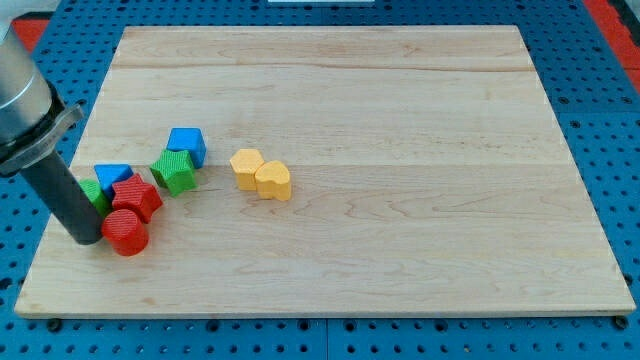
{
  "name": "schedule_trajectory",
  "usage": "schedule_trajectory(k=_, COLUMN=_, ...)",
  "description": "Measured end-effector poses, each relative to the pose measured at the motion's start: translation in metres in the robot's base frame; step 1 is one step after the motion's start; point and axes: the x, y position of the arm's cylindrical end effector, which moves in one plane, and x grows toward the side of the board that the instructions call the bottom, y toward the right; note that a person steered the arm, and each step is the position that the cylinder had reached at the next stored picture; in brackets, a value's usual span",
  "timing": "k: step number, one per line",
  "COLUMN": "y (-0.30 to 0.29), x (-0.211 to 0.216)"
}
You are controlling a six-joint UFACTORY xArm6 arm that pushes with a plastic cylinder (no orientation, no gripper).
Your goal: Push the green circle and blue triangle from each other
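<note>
My tip (88,238) stands on the wooden board (400,250) near its near-left corner. It is a plain dark rod with nothing to open or close, and it grips nothing; it only rests against the blocks. The rod rises up and to the left into the grey arm (22,95) at the view's left edge.

Just to the right of my tip, touching it or nearly so, lies the red cylinder (126,232). Right behind that, a little farther away, sits a second red block (137,195), angular in shape, touching the cylinder.

The green circle (93,192) shows only as a sliver just behind the rod and left of the angular red block; most of it is hidden, so its shape cannot be made out well. The blue triangle (113,175) sits directly behind it, touching it, with the red block at its right. The two task blocks are thus pressed together in the cluster at the left side of the board.

Farther right is another green block (175,171), and just behind it a blue cube (187,146), the two touching. Well apart to the right, towards the middle of the board, lie two yellow blocks (260,173) side by side, touching each other.
</note>
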Motion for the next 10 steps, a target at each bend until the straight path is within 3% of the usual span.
schedule_trajectory(k=2, y=-0.063, x=0.044)
schedule_trajectory(k=3, y=-0.064, x=0.041)
schedule_trajectory(k=5, y=-0.061, x=-0.055)
schedule_trajectory(k=10, y=-0.005, x=-0.052)
